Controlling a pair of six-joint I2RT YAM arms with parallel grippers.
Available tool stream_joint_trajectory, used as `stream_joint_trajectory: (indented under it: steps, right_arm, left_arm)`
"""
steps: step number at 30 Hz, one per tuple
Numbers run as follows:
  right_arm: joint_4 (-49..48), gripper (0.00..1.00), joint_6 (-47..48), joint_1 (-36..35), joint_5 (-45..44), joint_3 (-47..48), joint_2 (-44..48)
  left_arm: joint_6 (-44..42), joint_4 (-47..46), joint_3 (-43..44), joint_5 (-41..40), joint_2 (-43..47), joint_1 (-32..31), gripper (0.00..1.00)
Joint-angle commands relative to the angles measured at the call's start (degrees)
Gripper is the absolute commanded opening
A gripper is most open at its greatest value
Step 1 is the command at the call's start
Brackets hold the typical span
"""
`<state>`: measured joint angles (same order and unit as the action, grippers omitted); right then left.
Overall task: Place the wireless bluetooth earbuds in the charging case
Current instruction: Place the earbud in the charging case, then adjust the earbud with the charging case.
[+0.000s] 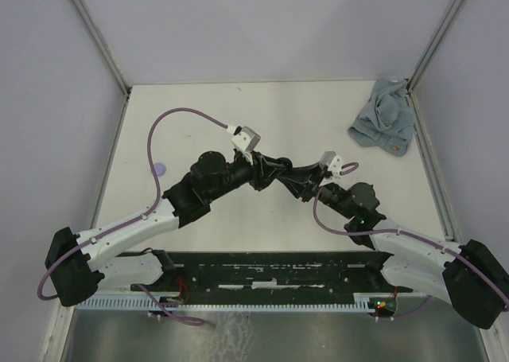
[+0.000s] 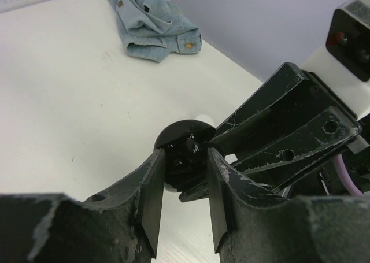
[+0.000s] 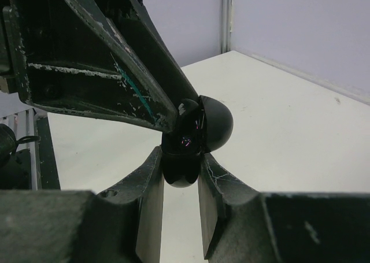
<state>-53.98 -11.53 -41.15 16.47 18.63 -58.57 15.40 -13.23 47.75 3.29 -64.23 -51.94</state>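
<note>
The charging case (image 3: 184,170) is a small round black shell with its domed lid (image 3: 217,123) swung open. It hangs above the table's middle. My right gripper (image 3: 181,159) is shut on its lower half. My left gripper (image 2: 185,156) comes at it from the opposite side, its jaws a little apart on either side of the open hollow (image 2: 186,153). Glossy dark shapes with small glints lie inside that hollow; I cannot tell whether they are the earbuds. In the top view the two grippers (image 1: 266,171) (image 1: 293,176) meet tip to tip and partly hide the case.
A crumpled light blue cloth (image 1: 384,127) lies at the far right corner of the white table (image 1: 207,115). A small lilac round thing (image 1: 161,169) rests near the left edge. Grey walls close in three sides.
</note>
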Motion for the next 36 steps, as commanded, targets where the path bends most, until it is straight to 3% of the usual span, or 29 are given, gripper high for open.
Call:
stream_joint_trajectory:
  steps: [1,18,36]
  right_arm:
    - [-4.98,0.02,0.90,-0.08,-0.38,0.64,1.17]
    - [-3.48,0.02,1.99,-0.10,-0.38,1.20,0.51]
    - [-2.05,0.02,2.40,-0.10,0.73,2.39,0.23]
  left_arm:
    - [-0.92,4.32,2.25,-3.29,1.30,-0.08,0.43]
    - [-0.06,12.78,9.95,0.99,-0.06,-0.05,0.55]
    - [0.22,15.35,14.54,7.92,-4.97,-0.07,0.49]
